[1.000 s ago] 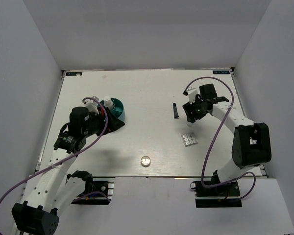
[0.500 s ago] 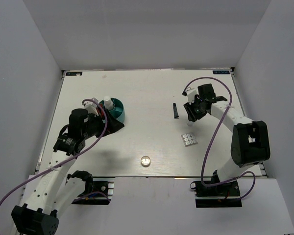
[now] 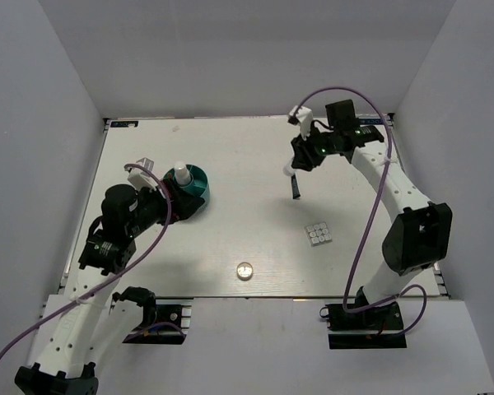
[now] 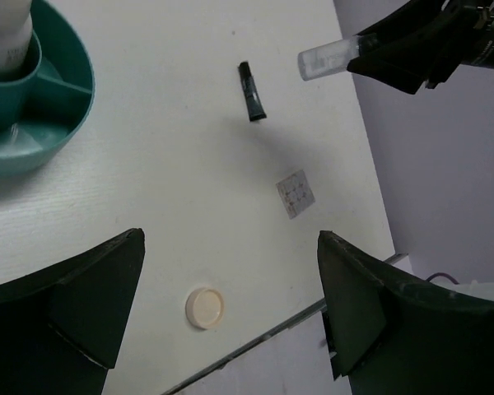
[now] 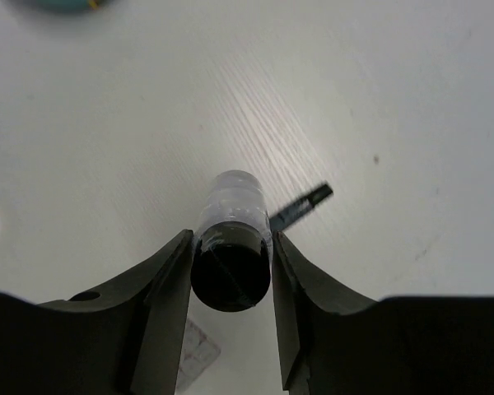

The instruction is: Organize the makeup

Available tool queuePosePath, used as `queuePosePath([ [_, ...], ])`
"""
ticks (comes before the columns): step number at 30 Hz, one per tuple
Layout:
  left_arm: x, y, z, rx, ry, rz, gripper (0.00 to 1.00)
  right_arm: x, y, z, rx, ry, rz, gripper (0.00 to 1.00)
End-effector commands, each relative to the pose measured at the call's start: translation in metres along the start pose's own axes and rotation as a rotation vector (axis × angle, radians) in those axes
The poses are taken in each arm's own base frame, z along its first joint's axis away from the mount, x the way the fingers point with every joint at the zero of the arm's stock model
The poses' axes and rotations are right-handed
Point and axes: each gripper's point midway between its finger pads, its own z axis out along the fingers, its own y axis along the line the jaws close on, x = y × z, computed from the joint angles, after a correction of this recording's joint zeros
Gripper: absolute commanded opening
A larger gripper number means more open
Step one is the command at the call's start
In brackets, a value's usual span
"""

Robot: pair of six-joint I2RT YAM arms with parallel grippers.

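Because it is a small, rigid, smooth-sided cylinder, the translucent bottle (image 5: 233,196) pinched in the right claw (image 5: 230,251) probably weighs very little and could slip or swivel if squeezed off-centre. The hold across its round body near the dark end looks sound. It hangs in the air above the desk (image 3: 230,148), roughly over the short black tube (image 3: 295,188) lying flat below. That tube is likely light and stiff too, and best taken across its narrow width at mid-length. The square palette (image 3: 318,234) lies flat and thin, so its edges are the only purchase. The tiny round jar (image 3: 245,269), near the front edge, may skid if nudged. A white bottle (image 3: 181,173) stands in the teal holder (image 3: 206,186). The left claw (image 4: 230,239) hovers beside the holder, jaws spread wide with nothing between them. No brand or lettering can be read on any item. The stickers (image 3: 372,121) at the desk's far corners are too small to make out.
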Motion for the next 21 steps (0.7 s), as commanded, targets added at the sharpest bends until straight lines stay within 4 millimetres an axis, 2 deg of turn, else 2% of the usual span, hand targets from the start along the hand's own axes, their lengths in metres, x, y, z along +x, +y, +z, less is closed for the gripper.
queuePosePath([
  [1, -0.039, -0.027, -0.015, 0.054, -0.138, 0.051, 0.95, -0.049, 0.029, 0.003, -0.149, -0.100, -0.066, 0.00],
  [2, -0.042, -0.030, -0.017, 0.061, -0.153, 0.054, 0.95, -0.065, 0.041, 0.008, -0.185, -0.138, -0.092, 0.00],
  [4, -0.052, -0.036, -0.024, 0.072, -0.198, 0.061, 0.95, -0.090, 0.044, 0.013, -0.198, -0.186, -0.084, 0.00],
  [5, -0.056, -0.039, -0.027, 0.079, -0.217, 0.065, 0.95, -0.105, 0.057, 0.021, -0.222, -0.218, -0.110, 0.00],
  [6, -0.060, -0.042, -0.030, 0.083, -0.238, 0.065, 0.95, -0.115, 0.059, 0.026, -0.229, -0.235, -0.096, 0.00],
  [7, -0.064, -0.044, -0.033, 0.084, -0.257, 0.067, 0.95, -0.125, 0.074, 0.034, -0.254, -0.245, -0.115, 0.00],
  [10, -0.066, -0.045, -0.038, 0.078, -0.264, 0.067, 0.95, -0.152, 0.079, 0.050, -0.248, -0.297, -0.118, 0.00],
  [11, -0.068, -0.046, -0.040, 0.076, -0.271, 0.066, 0.95, -0.156, 0.088, 0.063, -0.262, -0.298, -0.123, 0.00],
  [12, -0.067, -0.045, -0.041, 0.070, -0.268, 0.064, 0.95, -0.168, 0.088, 0.068, -0.254, -0.334, -0.131, 0.00],
  [13, -0.068, -0.046, -0.043, 0.070, -0.276, 0.064, 0.95, -0.180, 0.098, 0.071, -0.260, -0.357, -0.128, 0.00],
  [15, -0.066, -0.043, -0.045, 0.061, -0.278, 0.057, 0.95, -0.191, 0.101, 0.085, -0.268, -0.390, -0.135, 0.00],
  [16, -0.066, -0.043, -0.047, 0.059, -0.283, 0.056, 0.95, -0.202, 0.114, 0.086, -0.292, -0.413, -0.142, 0.00],
  [17, -0.064, -0.042, -0.048, 0.055, -0.285, 0.053, 0.95, -0.201, 0.118, 0.097, -0.307, -0.411, -0.136, 0.00],
  [19, -0.062, -0.040, -0.049, 0.052, -0.284, 0.046, 0.95, -0.211, 0.128, 0.104, -0.319, -0.440, -0.151, 0.00],
  [21, -0.059, -0.039, -0.050, 0.051, -0.280, 0.040, 0.95, -0.215, 0.126, 0.115, -0.300, -0.457, -0.139, 0.00],
])
